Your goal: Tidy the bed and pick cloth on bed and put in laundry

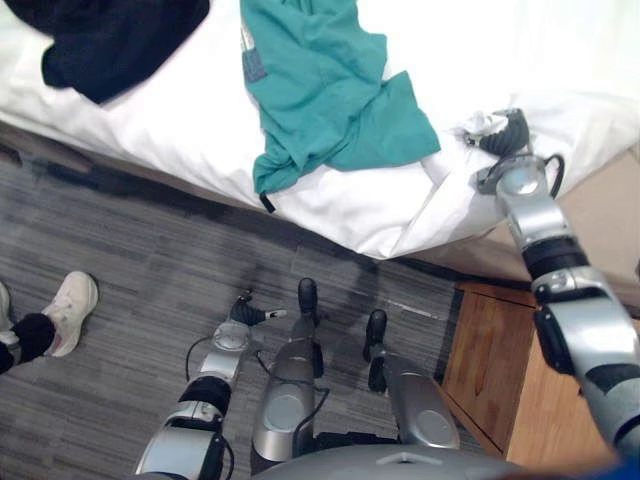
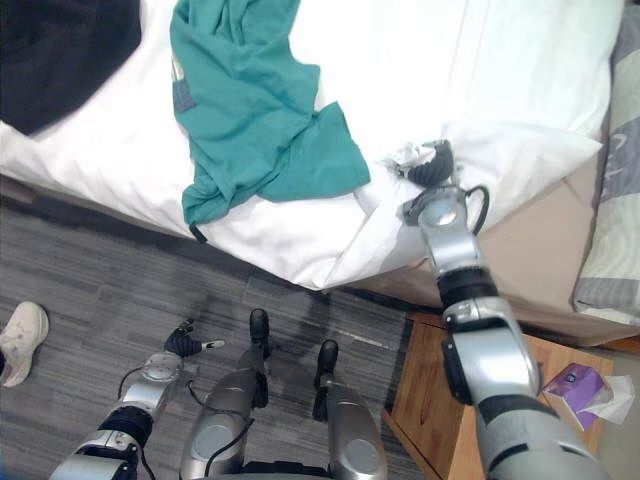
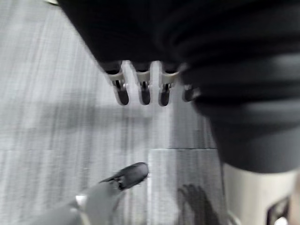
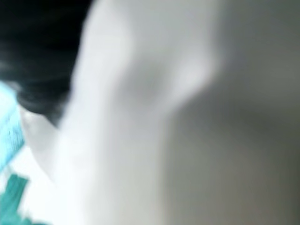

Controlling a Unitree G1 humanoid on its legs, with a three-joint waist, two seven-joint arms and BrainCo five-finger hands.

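The right eye view takes in more on the right: a grey striped pillow (image 2: pixel 612 230) at the bed's right end and a purple packet (image 2: pixel 570 383) with tissue on the wooden nightstand (image 2: pixel 430 400). The left eye view shows more of a person's white shoe (image 1: pixel 70 310) on the grey floor (image 1: pixel 130 260) at the left.

The teal cloth (image 1: pixel 320 90) lies on the bed (image 1: pixel 180 130), in the middle of its near side. Its long axis runs far to near. The near end narrows to a bunched tip at the bed's edge, leaning left, and a broader flap spreads right towards the right hand. A dark cloth (image 1: pixel 110 40) lies at the far left of the bed, apart from the teal one.

The right hand (image 1: pixel 505 132) rests on the white sheet (image 1: pixel 520 50) just right of the teal flap, its fingers curled into a puckered fold of sheet. Its wrist view is blurred white cloth with a teal edge (image 4: pixel 11 197).

The left hand (image 1: pixel 245 312) hangs low over the floor, near the bed's edge. In its wrist view the fingers (image 3: pixel 121 89) hang loose and the thumb (image 3: pixel 126 176) stands apart, with nothing in its grasp.
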